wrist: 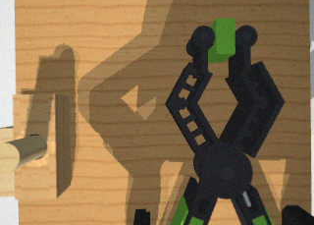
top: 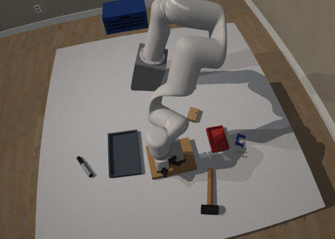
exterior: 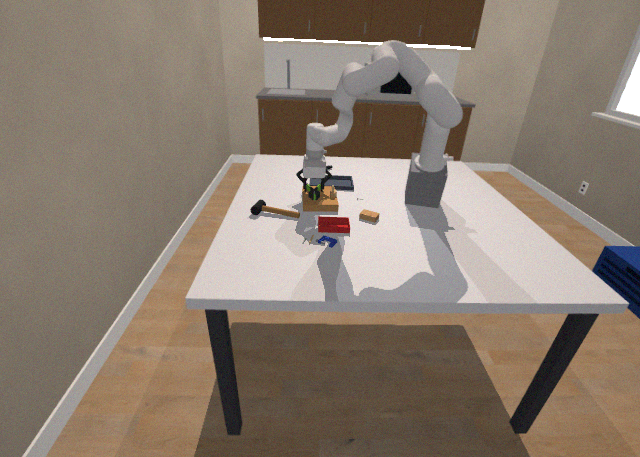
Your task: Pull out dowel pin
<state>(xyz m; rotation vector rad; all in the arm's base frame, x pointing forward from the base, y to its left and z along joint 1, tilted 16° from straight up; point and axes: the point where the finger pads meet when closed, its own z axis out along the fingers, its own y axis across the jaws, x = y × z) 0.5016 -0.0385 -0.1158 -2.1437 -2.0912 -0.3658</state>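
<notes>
My gripper (top: 170, 167) (exterior: 314, 185) (wrist: 219, 217) is open, pointing down low over the bench board (top: 190, 163) (exterior: 320, 207) (wrist: 64, 19). The black spring clamp (wrist: 223, 171) lies on the board with its green-lined handles running between my fingertips, apart from both. A small green block (wrist: 226, 35) shows between its jaw tips. At the board's left edge in the wrist view, the thick dowel pin (wrist: 26, 150) stands up from a wooden piece (wrist: 36, 112). Paler wood shows beside it; I cannot tell stop from block, or whether anything loose is between. The arm hides them in the top view.
A dark tray (top: 124, 175) and marker (top: 86, 168) lie left of the board. A red tray (top: 210, 140) (exterior: 333, 229), a blue C-shaped piece (top: 237, 143) (exterior: 323, 239) and a mallet (top: 210, 188) (exterior: 279, 212) lie right. Another wooden block (top: 192, 114) (exterior: 369, 215) lies nearer the base.
</notes>
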